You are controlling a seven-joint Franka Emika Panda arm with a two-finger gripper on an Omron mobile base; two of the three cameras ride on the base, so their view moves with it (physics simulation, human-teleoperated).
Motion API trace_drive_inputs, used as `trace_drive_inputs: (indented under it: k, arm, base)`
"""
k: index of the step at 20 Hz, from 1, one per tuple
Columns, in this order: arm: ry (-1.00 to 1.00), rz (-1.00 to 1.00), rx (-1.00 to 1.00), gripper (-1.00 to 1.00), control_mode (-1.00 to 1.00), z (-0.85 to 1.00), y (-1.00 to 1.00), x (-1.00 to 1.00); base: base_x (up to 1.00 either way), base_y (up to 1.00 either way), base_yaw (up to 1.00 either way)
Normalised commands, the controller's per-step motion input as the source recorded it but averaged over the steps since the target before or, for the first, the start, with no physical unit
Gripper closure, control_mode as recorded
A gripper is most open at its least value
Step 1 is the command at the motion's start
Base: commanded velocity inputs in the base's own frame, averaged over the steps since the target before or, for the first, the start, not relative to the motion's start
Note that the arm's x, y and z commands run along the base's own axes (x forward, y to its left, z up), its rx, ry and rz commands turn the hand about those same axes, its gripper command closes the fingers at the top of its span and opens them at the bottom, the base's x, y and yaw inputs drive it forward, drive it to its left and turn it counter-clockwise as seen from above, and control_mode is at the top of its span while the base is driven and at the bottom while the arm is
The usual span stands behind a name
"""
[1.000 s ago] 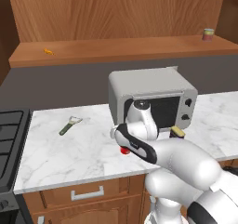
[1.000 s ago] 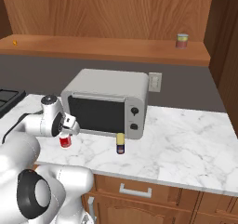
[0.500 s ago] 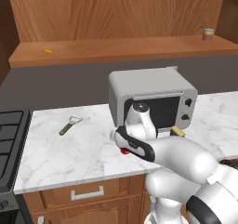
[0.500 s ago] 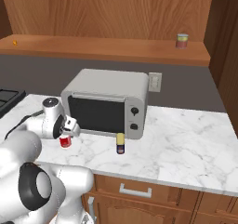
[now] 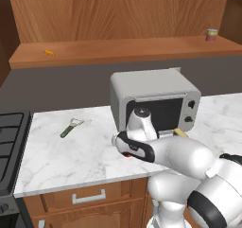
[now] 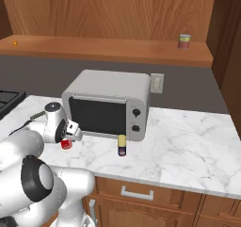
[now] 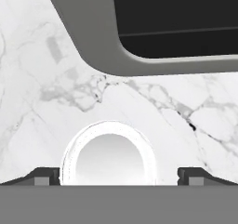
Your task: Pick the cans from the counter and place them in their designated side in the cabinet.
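While gripper (image 7: pixel 119 176) hangs spread wide over red can (image 7: pixel 109 154), blue can (image 6: pixel 122 146) stands beside microwave (image 6: pixel 106 103).

Evenly, softly lit from above, with no hard glare anywhere. Rendered and somewhat coarse, edges slightly jagged in both base views. Faint shadow under the microwave (image 6: pixel 106 104) on the pale desk (image 5: pixel 90 151); darker shade beneath the cabinet (image 5: pixel 118 49) along the grey wall. Bright white sheen on the red can (image 7: pixel 109 154) rim in the hand view, soft at that close range. No lens bending at the borders.
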Motion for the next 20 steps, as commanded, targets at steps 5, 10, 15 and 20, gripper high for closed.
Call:
trace_drive_inputs:
  k: [5,10,15,20]
  arm:
    - [0.0,0.0,0.0,-1.0,-1.0,-0.14,0.03,0.08]
    - [0.0,0.0,0.0,1.0,-1.0,-0.13,0.05,0.09]
    - [0.0,0.0,0.0,1.0,-1.0,0.03,-0.02,-0.07]
    - [-0.03,0.01,0.0,1.0,-1.0,0.23,-0.18,-0.32]
  base:
    - [0.0,0.0,0.0]
    - [0.0,0.0,0.0]
    - [0.0,0.0,0.0]
    - [0.0,0.0,0.0]
